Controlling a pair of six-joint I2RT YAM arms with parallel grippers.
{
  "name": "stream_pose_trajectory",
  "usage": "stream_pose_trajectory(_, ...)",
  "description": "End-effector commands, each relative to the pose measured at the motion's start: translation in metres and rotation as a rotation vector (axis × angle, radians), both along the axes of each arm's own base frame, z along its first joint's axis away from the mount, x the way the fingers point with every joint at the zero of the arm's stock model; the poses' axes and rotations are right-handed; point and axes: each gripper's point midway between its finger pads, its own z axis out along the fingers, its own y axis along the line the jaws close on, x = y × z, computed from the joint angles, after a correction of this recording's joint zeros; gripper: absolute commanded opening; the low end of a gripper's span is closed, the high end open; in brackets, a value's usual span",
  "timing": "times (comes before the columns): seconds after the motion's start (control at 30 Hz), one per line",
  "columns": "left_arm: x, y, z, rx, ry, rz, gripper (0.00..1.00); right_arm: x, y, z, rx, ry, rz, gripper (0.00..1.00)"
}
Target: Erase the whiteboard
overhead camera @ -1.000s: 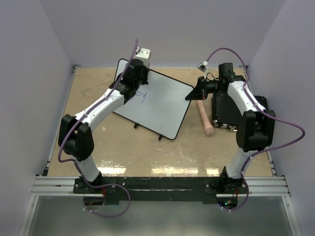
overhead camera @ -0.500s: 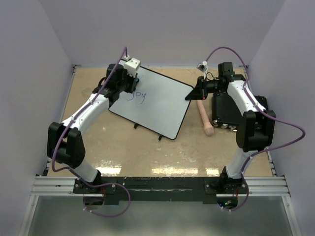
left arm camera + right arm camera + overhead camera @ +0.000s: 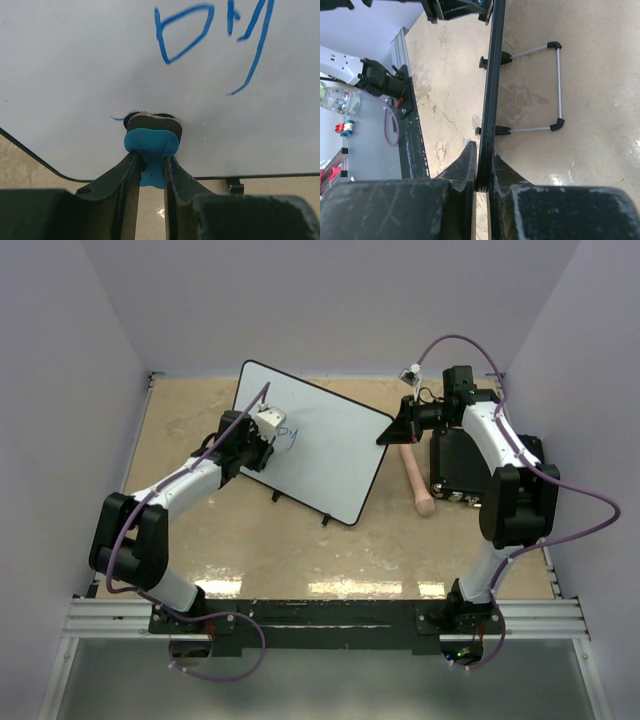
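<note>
Sand-coloured table (image 3: pixel 300 550) fills the floor of a booth with pale lilac walls. Nearest to the arm bases, the left gripper (image 3: pixel 258 447) is clenched on the blue tab of a small eraser (image 3: pixel 151 137). Its dark felt touches the whiteboard (image 3: pixel 330 455) just below the blue letters (image 3: pixel 185 32), which are partly wiped. The whiteboard lies in the middle of the table, turned at an angle. Further back, the right gripper (image 3: pixel 392 430) grasps its right corner by the thin black rim.

I think the eraser could twist or slip out, because only a narrow tab is pinched. A hard stroke could also drag the rim out of the right jaws and shift the board.

Only the left wrist view shows the felt contact and a short blue streak beside it. Only the right wrist view shows the rim between the jaws and the wire stand (image 3: pixel 559 85) under the board. Only the top view shows the wooden pestle (image 3: pixel 418 480) and the black box (image 3: pixel 455 465).
</note>
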Motion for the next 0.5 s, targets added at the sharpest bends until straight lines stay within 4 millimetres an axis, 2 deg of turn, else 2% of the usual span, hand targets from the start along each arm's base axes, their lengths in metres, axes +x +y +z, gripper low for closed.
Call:
stream_pose_trajectory(0.0, -0.015, 0.024, -0.028, 0.089, 0.04, 0.007, 0.0, 0.006, 0.008, 0.012, -0.001, -0.141, 0.059, 0.0)
stream_pose_trajectory(0.1, -0.018, 0.034, -0.033, 0.101, 0.048, 0.019, 0.0, 0.008, 0.008, 0.013, -0.002, -0.141, 0.056, 0.0)
stream_pose_trajectory(0.2, -0.004, 0.031, -0.015, 0.086, -0.006, 0.008, 0.0, 0.009, 0.008, 0.013, -0.002, -0.141, 0.055, 0.0)
stream_pose_trajectory(0.23, 0.007, 0.028, 0.001, 0.073, -0.048, 0.004, 0.0, 0.009, 0.008, 0.013, -0.002, -0.141, 0.055, 0.0)
stream_pose_trajectory(0.3, 0.022, 0.023, 0.016, 0.065, -0.088, 0.002, 0.0, 0.008, 0.008, 0.012, 0.0, -0.137, 0.055, 0.0)
stream_pose_trajectory(0.33, 0.036, 0.019, 0.04, 0.049, -0.137, 0.002, 0.0, 0.009, 0.008, 0.012, 0.0, -0.137, 0.055, 0.0)
stream_pose_trajectory(0.4, 0.048, 0.012, 0.052, 0.028, -0.15, -0.005, 0.0, 0.008, 0.009, 0.012, 0.002, -0.134, 0.055, 0.0)
stream_pose_trajectory(0.43, 0.057, 0.007, 0.07, 0.009, -0.184, -0.006, 0.0, 0.009, 0.008, 0.014, 0.003, -0.137, 0.053, 0.0)
stream_pose_trajectory(0.47, 0.061, 0.005, 0.077, -0.002, -0.197, -0.012, 0.0, 0.009, 0.008, 0.013, 0.002, -0.136, 0.051, 0.0)
